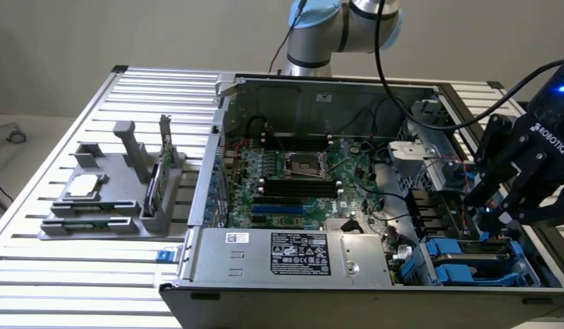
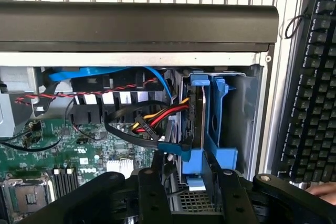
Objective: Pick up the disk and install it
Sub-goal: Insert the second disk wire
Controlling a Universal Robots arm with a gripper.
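A: What is the biggest thing under the tool?

B: An open computer case (image 1: 355, 89) of grey sheet metal, lying on a ribbed aluminium slat table (image 1: 53, 274). Inside it sits a flat green motherboard (image 1: 300, 185), densely studded, with a boxy steel power supply (image 1: 291, 253) carrying a white and black label nearer the exterior view's lower edge.

A: And the tool itself?

B: The gripper (image 1: 495, 216) is matte black, angular, hung from a rounded silver-and-blue arm (image 1: 341, 27). Its two fingers (image 2: 155, 192) stand apart, fairly wide, with nothing clamped between them.

A: Where is the disk?

B: The disk (image 2: 202, 121) stands on edge in the drive bay at the case's corner, directly below the gripper, in line with the gap between its fingers. Only a thin dark metal edge shows, framed by a glossy blue plastic carrier (image 2: 218, 129). Whether the fingertips touch the carrier, I cannot tell.

A: Smaller things near it?

B: A bundle of red, yellow and black wires (image 2: 157, 116) runs to it, a flat blue ribbon cable (image 2: 105, 72) curves beside it, and a black keyboard (image 2: 315, 77) lies beyond the case wall.
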